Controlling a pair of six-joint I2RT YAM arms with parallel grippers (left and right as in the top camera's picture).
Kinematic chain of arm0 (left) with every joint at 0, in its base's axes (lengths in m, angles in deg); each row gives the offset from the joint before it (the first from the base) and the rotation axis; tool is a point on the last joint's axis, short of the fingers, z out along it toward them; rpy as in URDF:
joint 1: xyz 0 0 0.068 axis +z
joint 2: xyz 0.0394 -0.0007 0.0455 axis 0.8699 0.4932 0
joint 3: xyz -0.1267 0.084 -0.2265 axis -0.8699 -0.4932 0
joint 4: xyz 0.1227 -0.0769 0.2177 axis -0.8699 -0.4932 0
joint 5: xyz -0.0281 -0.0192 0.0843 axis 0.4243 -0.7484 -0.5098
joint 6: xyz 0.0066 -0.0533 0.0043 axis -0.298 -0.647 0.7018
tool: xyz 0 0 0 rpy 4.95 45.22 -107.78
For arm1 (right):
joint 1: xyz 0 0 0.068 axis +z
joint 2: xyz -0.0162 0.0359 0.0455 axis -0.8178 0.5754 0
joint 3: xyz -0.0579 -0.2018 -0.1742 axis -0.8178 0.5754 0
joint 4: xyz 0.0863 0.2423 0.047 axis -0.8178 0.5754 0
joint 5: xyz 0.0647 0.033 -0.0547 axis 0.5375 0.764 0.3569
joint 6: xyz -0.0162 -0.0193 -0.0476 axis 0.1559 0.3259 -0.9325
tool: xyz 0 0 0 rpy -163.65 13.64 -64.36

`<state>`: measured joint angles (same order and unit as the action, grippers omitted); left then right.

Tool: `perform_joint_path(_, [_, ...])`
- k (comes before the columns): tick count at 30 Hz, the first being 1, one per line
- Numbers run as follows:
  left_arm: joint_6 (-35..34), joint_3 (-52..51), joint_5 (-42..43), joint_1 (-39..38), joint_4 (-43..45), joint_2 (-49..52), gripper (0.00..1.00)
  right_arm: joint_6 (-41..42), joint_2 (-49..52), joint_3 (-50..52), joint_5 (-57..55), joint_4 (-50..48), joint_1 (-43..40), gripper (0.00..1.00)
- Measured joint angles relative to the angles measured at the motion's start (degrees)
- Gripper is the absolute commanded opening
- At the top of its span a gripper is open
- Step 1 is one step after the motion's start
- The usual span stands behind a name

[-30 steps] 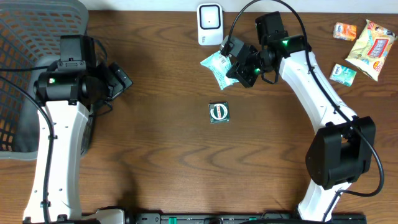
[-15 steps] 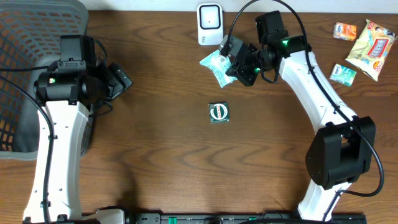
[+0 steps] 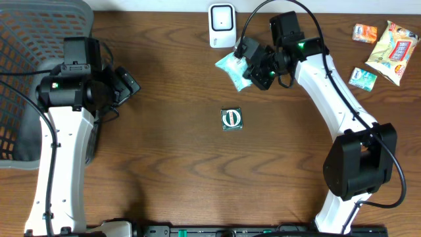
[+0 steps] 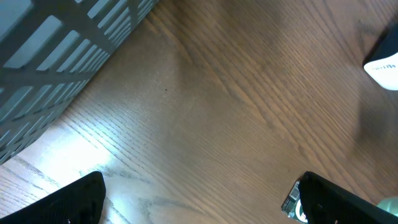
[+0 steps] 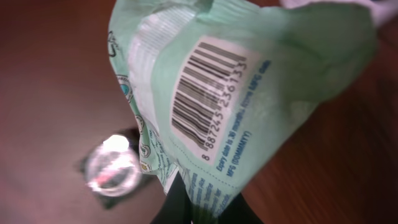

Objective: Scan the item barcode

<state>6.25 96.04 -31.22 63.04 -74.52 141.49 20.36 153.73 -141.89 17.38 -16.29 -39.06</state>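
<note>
Right gripper [image 3: 248, 64]: you can see it pinched tight on the green packet [image 3: 231, 66].
Green packet: it sits near the white scanner [image 3: 222, 25], and its barcode [image 5: 208, 99] faces the right wrist camera.
Left gripper [image 3: 130, 84]: its fingers are spread wide with nothing in them, beside the gray basket [image 3: 26, 39].
Table [image 3: 171, 164]: a small dark packet [image 3: 231, 119] lies in the middle.

One basket [image 3: 39, 26] far left; one scanner [image 3: 222, 25] far centre; one mint packet [image 3: 230, 66]; one dark square sachet [image 3: 231, 119]; three snack packets [image 3: 364, 32] [image 3: 395, 47] [image 3: 362, 78] far right.
</note>
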Motion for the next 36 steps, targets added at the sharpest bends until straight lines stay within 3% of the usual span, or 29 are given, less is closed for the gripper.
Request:
perform_joint_path(9, [0.0, 0.0, 0.0, 0.0, 0.0, 0.0, 0.98, 14.12, 0.0, 2.32, -30.4, -2.8, 0.2, 0.01])
perform_joint_path(17, [0.0, 0.0, 0.0, -0.02, 0.0, 0.0, 0.98, 16.85, 0.0, 9.14, -46.6, -5.53, 0.2, 0.01])
perform_joint_path(36, [0.0, 0.0, -0.02, 0.0, 0.0, 0.0, 0.98, 17.94, 0.0, 17.94, -50.45, -6.1, 0.63, 0.04])
